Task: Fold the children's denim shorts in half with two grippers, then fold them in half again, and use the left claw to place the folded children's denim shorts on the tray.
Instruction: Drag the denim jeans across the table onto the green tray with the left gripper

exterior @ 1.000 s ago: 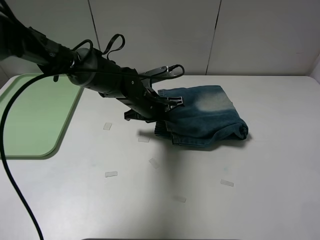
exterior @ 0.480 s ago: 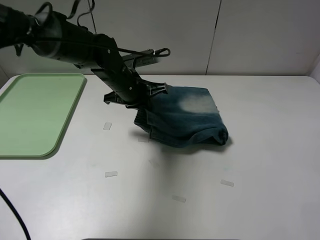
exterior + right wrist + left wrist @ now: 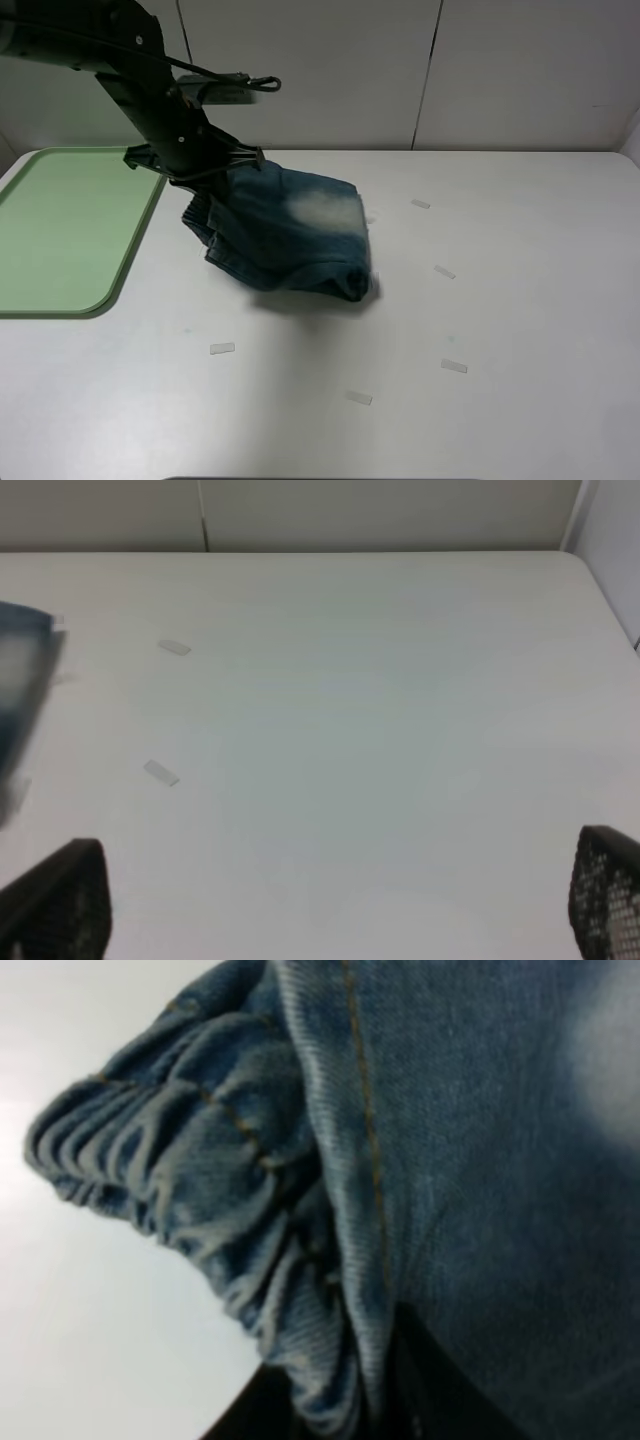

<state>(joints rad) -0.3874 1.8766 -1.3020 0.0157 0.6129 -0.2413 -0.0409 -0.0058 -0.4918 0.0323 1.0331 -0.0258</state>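
Shorts: the folded shorts (image 3: 285, 235) hang from the left end effector (image 3: 205, 165), top corner lifted, the lower fold dragging on or just above the tabletop (image 3: 520, 300); which of the two cannot be told.
Left end effector: pinched on the shorts at the gathered waistband (image 3: 190, 1180); the wrist view is filled with denim and a dark sliver of finger below it.
Right end effector: spread wide over bare tabletop, holding nothing; only its two fingertips (image 3: 60, 900) show, well apart from the shorts.
Tray: the tray (image 3: 60, 230) lies to the left of the left end effector in the high view, its near rim just beside the waistband.
Long axis: the bundle trails from the grip toward the table's middle, away from the tray.
Coming move, as judged: carry leftward until the trailing fold clears the rim.
Nearer arm: left.
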